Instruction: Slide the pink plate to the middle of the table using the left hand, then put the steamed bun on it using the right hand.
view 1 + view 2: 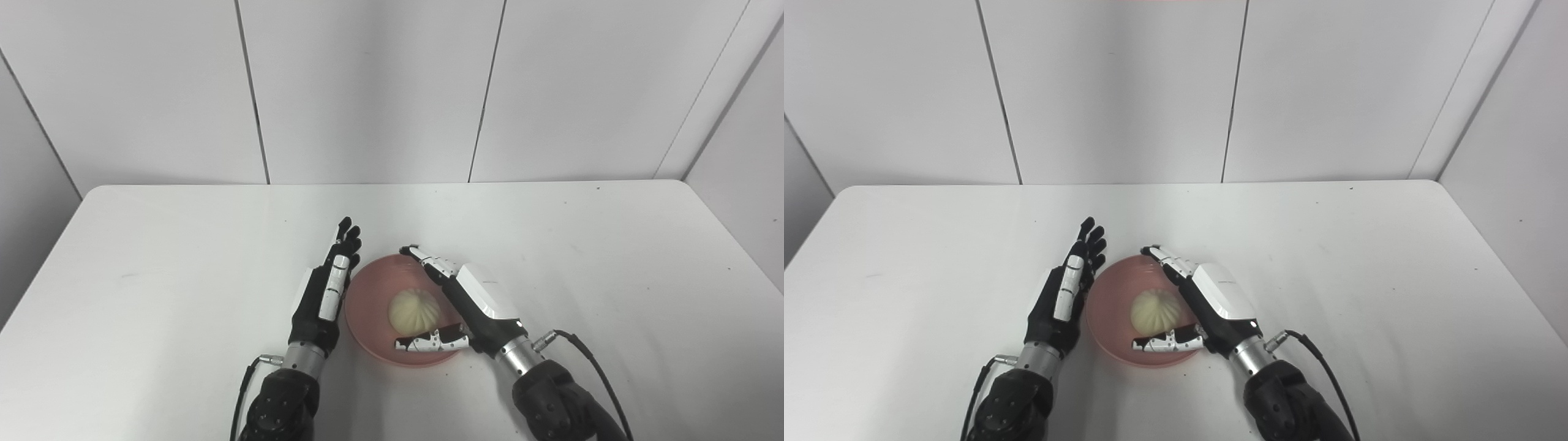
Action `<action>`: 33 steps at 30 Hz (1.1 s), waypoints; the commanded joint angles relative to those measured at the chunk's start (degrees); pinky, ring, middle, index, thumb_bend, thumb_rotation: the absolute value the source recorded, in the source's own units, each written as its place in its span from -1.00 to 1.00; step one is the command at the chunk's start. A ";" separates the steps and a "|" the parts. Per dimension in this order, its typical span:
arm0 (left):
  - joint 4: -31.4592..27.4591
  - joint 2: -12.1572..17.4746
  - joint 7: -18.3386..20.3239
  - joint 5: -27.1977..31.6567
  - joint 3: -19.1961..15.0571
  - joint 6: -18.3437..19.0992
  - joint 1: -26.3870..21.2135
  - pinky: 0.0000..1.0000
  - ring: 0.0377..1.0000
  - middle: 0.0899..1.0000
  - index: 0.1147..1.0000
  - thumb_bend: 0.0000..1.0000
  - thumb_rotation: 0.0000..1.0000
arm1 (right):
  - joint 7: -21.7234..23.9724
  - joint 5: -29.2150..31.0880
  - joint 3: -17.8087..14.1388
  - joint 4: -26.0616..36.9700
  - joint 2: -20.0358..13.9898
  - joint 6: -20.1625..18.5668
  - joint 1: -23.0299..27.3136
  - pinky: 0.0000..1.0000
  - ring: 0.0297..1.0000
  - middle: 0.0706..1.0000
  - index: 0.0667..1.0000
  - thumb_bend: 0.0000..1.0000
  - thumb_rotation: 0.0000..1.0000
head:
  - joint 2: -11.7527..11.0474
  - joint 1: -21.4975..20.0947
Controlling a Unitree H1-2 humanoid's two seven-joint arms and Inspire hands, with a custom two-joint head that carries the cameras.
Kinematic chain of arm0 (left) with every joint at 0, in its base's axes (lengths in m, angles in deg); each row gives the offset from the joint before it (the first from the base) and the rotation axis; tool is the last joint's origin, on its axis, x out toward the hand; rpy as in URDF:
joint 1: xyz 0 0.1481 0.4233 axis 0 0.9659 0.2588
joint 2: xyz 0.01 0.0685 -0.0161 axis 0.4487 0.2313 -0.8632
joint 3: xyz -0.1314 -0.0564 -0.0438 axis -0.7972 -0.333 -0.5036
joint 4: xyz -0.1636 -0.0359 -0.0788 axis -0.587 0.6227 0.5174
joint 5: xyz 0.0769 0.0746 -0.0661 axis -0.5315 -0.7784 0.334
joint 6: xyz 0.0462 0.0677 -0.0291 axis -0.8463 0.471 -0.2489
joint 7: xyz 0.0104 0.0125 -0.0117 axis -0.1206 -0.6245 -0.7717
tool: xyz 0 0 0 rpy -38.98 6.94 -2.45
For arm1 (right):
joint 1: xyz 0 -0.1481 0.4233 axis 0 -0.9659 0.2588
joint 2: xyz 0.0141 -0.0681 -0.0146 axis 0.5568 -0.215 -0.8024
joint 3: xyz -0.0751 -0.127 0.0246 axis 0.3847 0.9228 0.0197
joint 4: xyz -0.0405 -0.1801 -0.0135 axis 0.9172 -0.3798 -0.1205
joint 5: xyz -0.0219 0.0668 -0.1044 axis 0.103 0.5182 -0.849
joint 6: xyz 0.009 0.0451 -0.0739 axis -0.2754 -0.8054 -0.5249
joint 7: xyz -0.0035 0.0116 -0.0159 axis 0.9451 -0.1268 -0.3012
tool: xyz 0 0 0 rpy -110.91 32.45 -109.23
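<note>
On the white table, steamed bun sits in pink plate; right hand spread around bun, not gripping; left hand flat, fingers extended, beside plate rim.

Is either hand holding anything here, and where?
Nothing is held. The right hand is spread open around the steamed bun on the pink plate; the left hand stands open beside the plate.

- White table with rounded far corners, dotted with small dark specks.
- Behind its far edge, pale wall panels split by thin dark seams.
- Angled side walls, soft even light.
</note>
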 commanded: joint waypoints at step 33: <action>-1.84 1.78 -3.38 -4.43 -0.89 -2.28 3.22 1.00 1.00 1.00 1.00 0.36 1.00 | -4.25 29.46 -15.36 -3.06 11.77 2.37 -2.21 1.00 1.00 1.00 1.00 0.18 0.80 | 0.57 -0.31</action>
